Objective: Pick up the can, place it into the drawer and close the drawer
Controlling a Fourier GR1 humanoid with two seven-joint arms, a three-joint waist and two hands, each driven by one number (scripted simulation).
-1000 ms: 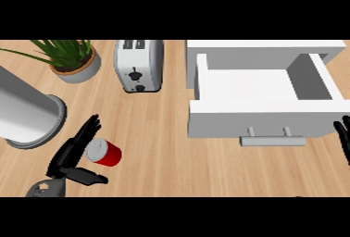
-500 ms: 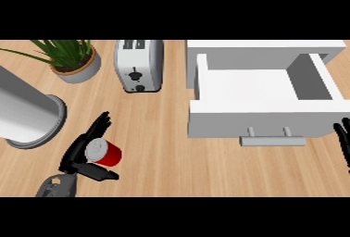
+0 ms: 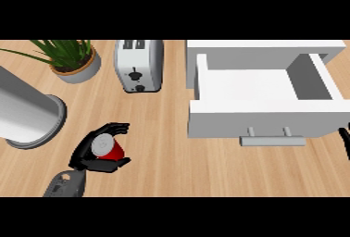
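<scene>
- Curling my left robot hand (image 3: 87, 152) around the can (image 3: 107, 148), I have fingers along its far side and the thumb under its near side, so the red body sits pinched between them and only its silver lid and a strip of red show.
- The can is at the lower left of the worktop (image 3: 164, 139), well apart from the drawer (image 3: 263, 99); whether it is lifted off the wood or resting on it, I cannot tell from above.
- The drawer stands pulled open, its white inside bare and facing up, which leaves room to lower the can straight in; its handle (image 3: 272, 138) faces my side, ready for a push to close it.
- My right robot hand (image 3: 345, 141) shows only as a sliver at the right edge, just beside the drawer front; I cannot tell its state.
- The toaster (image 3: 139, 65) sits behind and slightly right of the can, the potted plant (image 3: 71, 60) and large grey cylinder (image 3: 24, 113) behind and left of it, so I judge a direct carry rightward to the drawer to be unobstructed.
</scene>
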